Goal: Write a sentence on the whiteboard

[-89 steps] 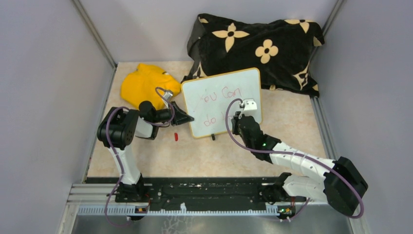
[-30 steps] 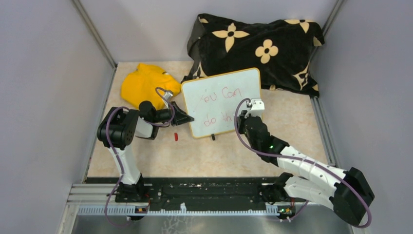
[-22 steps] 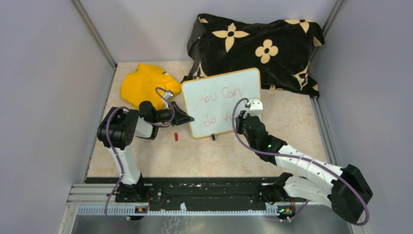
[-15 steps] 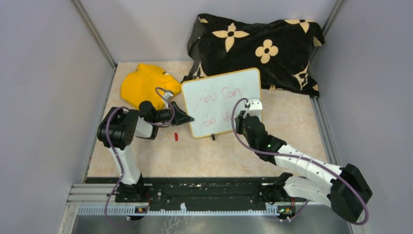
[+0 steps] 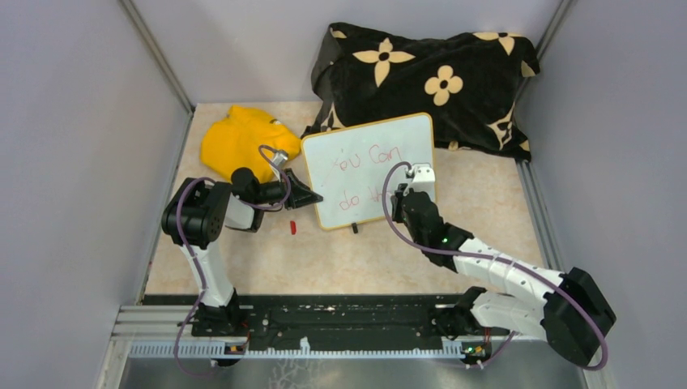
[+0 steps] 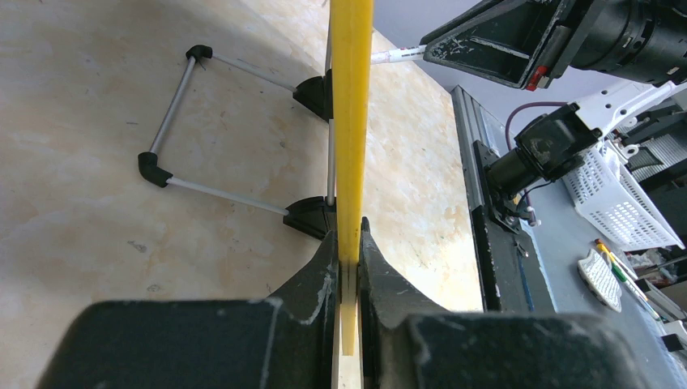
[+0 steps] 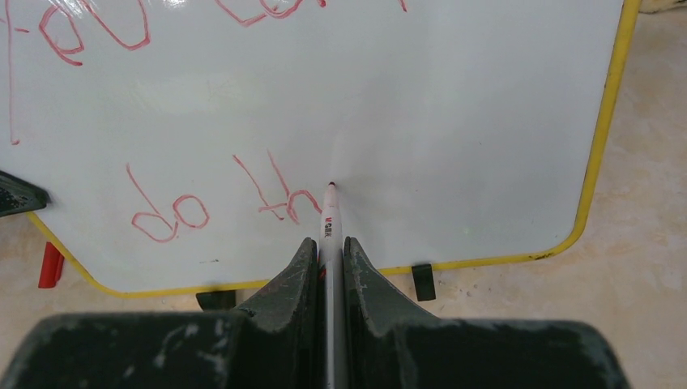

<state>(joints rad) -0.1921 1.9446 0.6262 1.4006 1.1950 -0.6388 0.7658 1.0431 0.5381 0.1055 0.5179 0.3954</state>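
Note:
The whiteboard (image 5: 369,166) stands tilted on its black clip feet, yellow rim around it. The sentence (image 5: 366,157) is in thin red marker; the upper line reads "You Can". The lower line (image 7: 227,203) reads "do th". My left gripper (image 5: 312,196) is shut on the board's left rim, which the left wrist view shows as a yellow edge (image 6: 351,121) pinched between the fingers (image 6: 349,235). My right gripper (image 7: 327,243) is shut on a white marker (image 7: 329,219). The marker's tip touches the board just right of the "h".
A red marker cap (image 5: 292,228) lies on the table below the board's lower left corner. A yellow cloth (image 5: 243,142) sits at the back left. A black cloth with tan flowers (image 5: 429,77) lies behind the board. Grey walls close in both sides.
Since three seconds ago, "th" has appeared after "do". Over the last second the right wrist has shifted slightly left along the lower line. The left arm has not moved.

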